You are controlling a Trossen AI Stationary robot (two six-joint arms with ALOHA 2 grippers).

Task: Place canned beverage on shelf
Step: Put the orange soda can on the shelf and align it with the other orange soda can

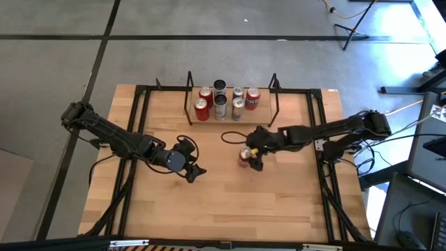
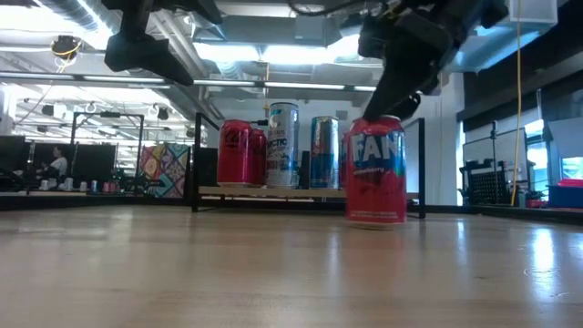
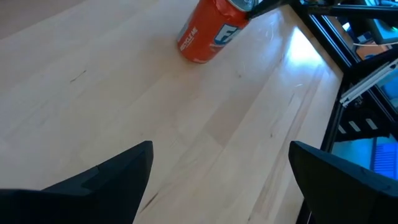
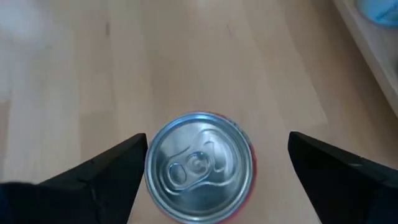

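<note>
High view is showing the red can (image 1: pixel 244 157) standing upright on the bare table (image 1: pixel 293 202), well in front of the shelf (image 1: pixel 230 118) carrying seven other cans (image 1: pixel 220 107). Hovering directly above it, the right gripper (image 1: pixel 254 156) is spreading its fingers wide without touching it. The left gripper (image 1: pixel 191 171) is waiting apart, jaws spread wide.

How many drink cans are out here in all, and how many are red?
Red cans on the shelf: 3
Silver or blue cans on the shelf: 4
Red can standing on the table: 1
Total: 8 cans, 4 of them red
</note>
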